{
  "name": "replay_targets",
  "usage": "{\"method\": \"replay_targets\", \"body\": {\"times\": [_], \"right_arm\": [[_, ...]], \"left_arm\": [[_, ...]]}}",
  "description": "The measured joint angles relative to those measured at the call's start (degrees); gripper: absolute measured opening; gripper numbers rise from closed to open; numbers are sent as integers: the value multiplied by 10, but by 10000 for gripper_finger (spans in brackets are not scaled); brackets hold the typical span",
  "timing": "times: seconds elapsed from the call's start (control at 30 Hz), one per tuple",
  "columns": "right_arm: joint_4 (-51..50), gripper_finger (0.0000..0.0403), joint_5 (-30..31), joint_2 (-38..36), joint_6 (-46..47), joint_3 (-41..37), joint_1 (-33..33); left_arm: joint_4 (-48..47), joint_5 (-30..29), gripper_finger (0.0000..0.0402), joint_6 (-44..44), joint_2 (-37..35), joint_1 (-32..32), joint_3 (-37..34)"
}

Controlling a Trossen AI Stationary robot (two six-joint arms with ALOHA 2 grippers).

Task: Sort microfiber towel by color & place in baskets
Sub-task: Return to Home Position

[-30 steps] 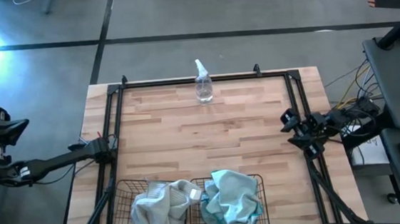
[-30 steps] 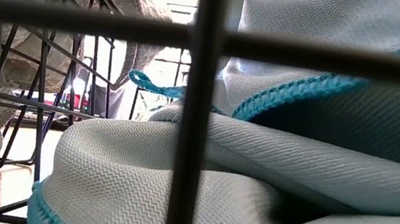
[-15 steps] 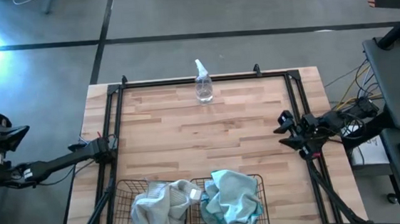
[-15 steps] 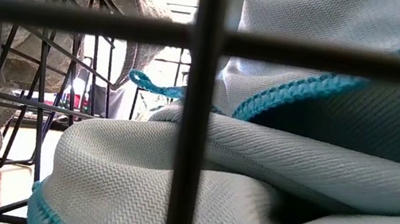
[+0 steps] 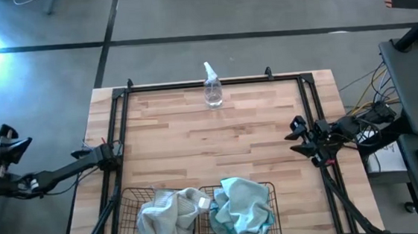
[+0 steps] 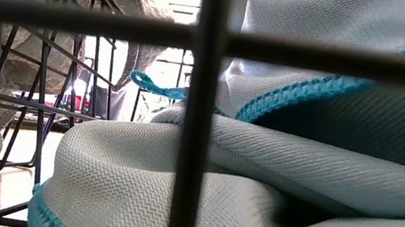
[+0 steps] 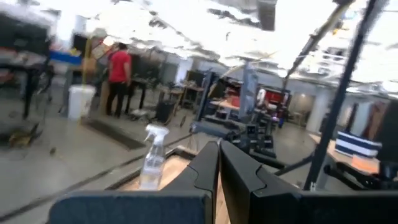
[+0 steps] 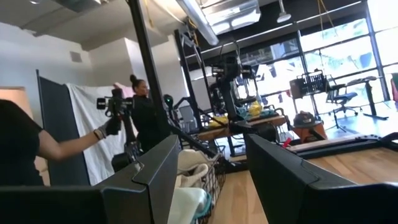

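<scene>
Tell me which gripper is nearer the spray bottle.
Right. The right gripper hangs over the table's right edge, nearer the spray bottle; the left gripper sits off the table, far left.

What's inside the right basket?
Crumpled light blue towels fill the right basket. The heap covers the basket's floor, so how many towels lie there, or anything beneath them, cannot be seen.

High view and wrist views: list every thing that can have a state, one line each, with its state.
Grey towels: crumpled, piled in the left basket.
Blue towels: crumpled, piled in the right basket.
Spray bottle: upright, at the far edge of the table.
Left gripper: shut, empty, off the table's left side.
Right gripper: open, empty, at the table's right edge.
</scene>
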Motion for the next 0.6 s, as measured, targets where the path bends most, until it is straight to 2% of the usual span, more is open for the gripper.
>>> {"method": "replay_targets", "body": {"times": [0.37,0.6], "right_arm": [[-35,183,0,0,1,0,0],[-87,183,-1,0,0,0,0]], "left_arm": [[75,17,0,14,-8,0,-155],[201,67,0,19,-8,0,-267]]}}
